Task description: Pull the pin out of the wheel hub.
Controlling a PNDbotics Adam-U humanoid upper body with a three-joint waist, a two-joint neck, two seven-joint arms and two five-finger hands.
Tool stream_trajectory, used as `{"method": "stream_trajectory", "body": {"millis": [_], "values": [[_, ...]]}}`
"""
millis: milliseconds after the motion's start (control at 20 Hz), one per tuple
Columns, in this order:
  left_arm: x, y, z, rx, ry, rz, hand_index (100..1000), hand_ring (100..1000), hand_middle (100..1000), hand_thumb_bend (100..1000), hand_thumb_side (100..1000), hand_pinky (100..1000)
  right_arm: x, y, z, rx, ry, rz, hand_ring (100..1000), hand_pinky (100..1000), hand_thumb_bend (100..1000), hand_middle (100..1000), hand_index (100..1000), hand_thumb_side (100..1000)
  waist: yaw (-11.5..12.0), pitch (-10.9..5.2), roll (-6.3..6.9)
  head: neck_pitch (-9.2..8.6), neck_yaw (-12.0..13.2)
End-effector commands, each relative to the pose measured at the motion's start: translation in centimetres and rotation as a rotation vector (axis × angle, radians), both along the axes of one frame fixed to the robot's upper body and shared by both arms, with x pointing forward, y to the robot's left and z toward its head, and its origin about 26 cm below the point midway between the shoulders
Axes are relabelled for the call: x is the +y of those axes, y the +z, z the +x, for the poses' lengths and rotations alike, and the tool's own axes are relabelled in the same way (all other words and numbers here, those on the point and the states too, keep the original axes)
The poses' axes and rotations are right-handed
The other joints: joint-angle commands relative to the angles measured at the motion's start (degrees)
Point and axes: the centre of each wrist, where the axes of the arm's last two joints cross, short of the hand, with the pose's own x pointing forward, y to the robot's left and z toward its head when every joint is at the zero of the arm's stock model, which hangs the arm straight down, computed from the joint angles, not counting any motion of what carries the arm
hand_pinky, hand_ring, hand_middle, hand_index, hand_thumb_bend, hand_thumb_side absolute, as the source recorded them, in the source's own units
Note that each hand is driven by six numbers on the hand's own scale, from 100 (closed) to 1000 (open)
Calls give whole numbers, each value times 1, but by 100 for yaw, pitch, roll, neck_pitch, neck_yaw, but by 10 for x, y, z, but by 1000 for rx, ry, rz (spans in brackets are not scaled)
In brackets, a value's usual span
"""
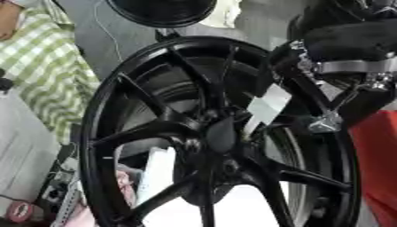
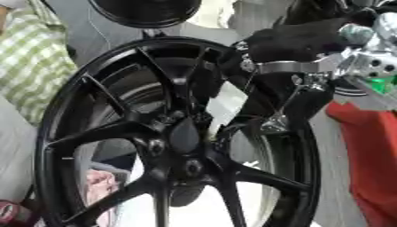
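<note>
While my right hand (image 2: 298, 42) hangs by the wheel's (image 1: 217, 133) upper rim, fingers' state unclear, I risk missing the unseen pin.

**Setting: workshop or garage floor**

From my remote station I note a grey wood-look plank floor (image 1: 128, 35), a black alloy wheel (image 1: 209, 133) lying face up, a second dark wheel (image 1: 161, 11) behind it, and cables (image 1: 58, 186) lying loose.

- One large black multi-spoke alloy wheel hub (image 1: 217, 137) lay face up.
- One black round object (image 1: 161, 11) showed behind.
- One black-and-silver robot hand (image 2: 298, 42) appeared.
- One red sheet (image 2: 368, 164) lay beside.
</note>
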Motion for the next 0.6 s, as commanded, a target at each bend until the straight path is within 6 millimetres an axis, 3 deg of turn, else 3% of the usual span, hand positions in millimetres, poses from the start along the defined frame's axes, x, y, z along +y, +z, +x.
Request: {"method": "stream_trajectory", "body": {"millis": [50, 600], "values": [[1, 8, -3, -28, 1, 23, 751, 584, 563, 100, 824, 699, -8, 11, -3, -45, -33, -3, 865, 819, 416, 742, 781, 100, 4, -115, 47, -112, 16], [1, 8, -3, -27, -1, 26, 752, 584, 564, 100, 826, 702, -9, 10, 2, -48, -51, 21, 877, 819, 433, 782, 824, 100, 30, -83, 23, -198, 21]]}}
